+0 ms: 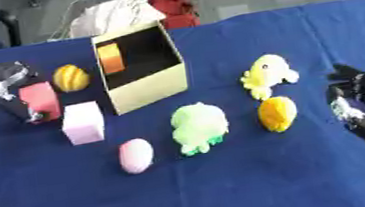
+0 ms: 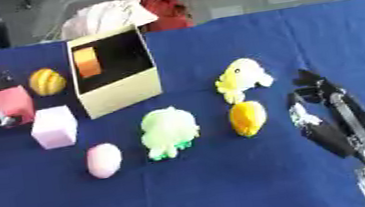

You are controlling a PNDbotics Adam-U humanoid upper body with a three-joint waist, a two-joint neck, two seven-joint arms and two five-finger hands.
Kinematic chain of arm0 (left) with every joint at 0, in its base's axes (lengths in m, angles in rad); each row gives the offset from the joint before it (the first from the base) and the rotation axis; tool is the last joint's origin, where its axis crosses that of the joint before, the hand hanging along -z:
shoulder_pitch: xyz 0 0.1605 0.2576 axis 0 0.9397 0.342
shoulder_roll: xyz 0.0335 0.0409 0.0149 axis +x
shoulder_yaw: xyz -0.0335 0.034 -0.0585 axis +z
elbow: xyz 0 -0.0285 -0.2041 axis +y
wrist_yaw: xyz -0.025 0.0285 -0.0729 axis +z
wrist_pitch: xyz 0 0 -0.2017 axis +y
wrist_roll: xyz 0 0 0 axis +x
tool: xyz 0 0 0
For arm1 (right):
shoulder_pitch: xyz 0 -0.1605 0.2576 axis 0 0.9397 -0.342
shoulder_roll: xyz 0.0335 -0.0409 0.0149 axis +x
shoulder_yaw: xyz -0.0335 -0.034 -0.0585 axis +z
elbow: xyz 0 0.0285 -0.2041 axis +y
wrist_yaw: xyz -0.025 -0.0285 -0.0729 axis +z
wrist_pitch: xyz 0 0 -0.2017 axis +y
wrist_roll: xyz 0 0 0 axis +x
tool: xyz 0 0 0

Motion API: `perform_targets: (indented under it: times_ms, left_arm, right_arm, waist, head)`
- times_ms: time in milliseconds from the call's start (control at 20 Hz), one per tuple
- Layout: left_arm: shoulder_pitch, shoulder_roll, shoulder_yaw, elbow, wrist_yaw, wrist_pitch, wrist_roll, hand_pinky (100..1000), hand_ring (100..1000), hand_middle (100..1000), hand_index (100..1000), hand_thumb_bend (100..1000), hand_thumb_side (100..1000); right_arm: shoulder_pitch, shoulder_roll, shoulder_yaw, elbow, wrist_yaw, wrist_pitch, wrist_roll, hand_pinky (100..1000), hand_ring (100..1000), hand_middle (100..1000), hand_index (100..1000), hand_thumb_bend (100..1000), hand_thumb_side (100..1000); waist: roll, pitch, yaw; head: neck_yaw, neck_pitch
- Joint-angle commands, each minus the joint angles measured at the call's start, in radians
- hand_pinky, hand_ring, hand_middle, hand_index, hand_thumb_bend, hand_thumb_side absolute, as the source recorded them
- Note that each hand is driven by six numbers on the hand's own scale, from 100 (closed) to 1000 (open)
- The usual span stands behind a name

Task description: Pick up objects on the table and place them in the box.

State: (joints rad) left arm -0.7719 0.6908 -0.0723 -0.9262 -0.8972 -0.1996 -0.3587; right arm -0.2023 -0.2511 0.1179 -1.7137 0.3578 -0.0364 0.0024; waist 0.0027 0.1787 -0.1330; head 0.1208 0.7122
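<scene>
A blue cloth covers the counter (image 1: 231, 179); toward its far edge, left of centre, stands an open cardboard box (image 1: 153, 86), upright so its opening faces up, with an orange block (image 1: 111, 58) inside against its left wall. Just left of the box lies a yellow striped ball (image 1: 70, 78); nearer the left edge the left hand (image 1: 8, 93) has its fingers closed on a red block (image 1: 41, 100), which it holds just above the counter's surface. Just beside that block, toward the near side, stands a pale pink block (image 1: 83, 122); nearer still lies a pink egg shape (image 1: 136, 155). Toward the middle of the counter sits a green plush toy (image 1: 199, 127); to its right an orange-yellow ball (image 1: 277, 113), and just beyond that ball a yellow plush toy (image 1: 268, 75). The right hand (image 2: 325, 119) hovers near the right edge, holding nothing, its fingers stretched out toward the far edge and apart from every object. Beyond the far edge a heap of white and red cloth (image 1: 134, 11) lies behind the box.
</scene>
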Motion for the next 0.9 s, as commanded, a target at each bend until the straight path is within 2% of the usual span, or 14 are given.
perform_targets:
  times_ms: [50, 200, 350, 650, 900]
  left_arm:
    - [-0.025, 0.070, 0.018, -0.085, 0.040, -0.003, 0.014, 703, 488, 483, 616, 465, 130]
    - [-0.049, 0.089, 0.019, -0.156, 0.081, -0.002, 0.021, 709, 489, 480, 616, 481, 151]
    - [-0.082, 0.074, 0.009, -0.195, 0.127, -0.002, 0.037, 710, 485, 474, 608, 491, 154]
    - [-0.155, -0.015, -0.040, -0.186, 0.128, -0.014, 0.039, 717, 503, 494, 628, 500, 164]
    - [-0.179, -0.091, -0.074, -0.145, 0.118, -0.041, 0.018, 724, 521, 514, 647, 526, 194]
  right_arm:
    - [-0.006, -0.015, -0.006, -0.009, -0.006, 0.001, -0.001, 839, 829, 828, 957, 100, 707]
    - [-0.004, -0.016, -0.005, -0.008, -0.006, 0.001, 0.000, 839, 829, 828, 957, 100, 709]
    - [-0.004, -0.016, -0.002, -0.006, -0.007, 0.000, 0.002, 839, 829, 828, 957, 100, 710]
    - [-0.007, -0.012, 0.006, -0.003, -0.010, -0.002, 0.009, 839, 829, 827, 957, 100, 712]
    - [-0.010, -0.008, 0.008, -0.003, -0.013, -0.003, 0.011, 839, 829, 827, 957, 100, 713]
  waist:
    - [0.013, -0.029, 0.000]
    - [0.016, -0.032, -0.001]
    - [0.018, -0.033, -0.003]
    - [0.016, -0.030, -0.027]
    - [0.011, -0.026, -0.045]
  head:
    - [-0.002, 0.001]
    - [-0.003, 0.003]
    - [-0.005, 0.003]
    - [0.001, -0.003]
    - [0.005, -0.005]
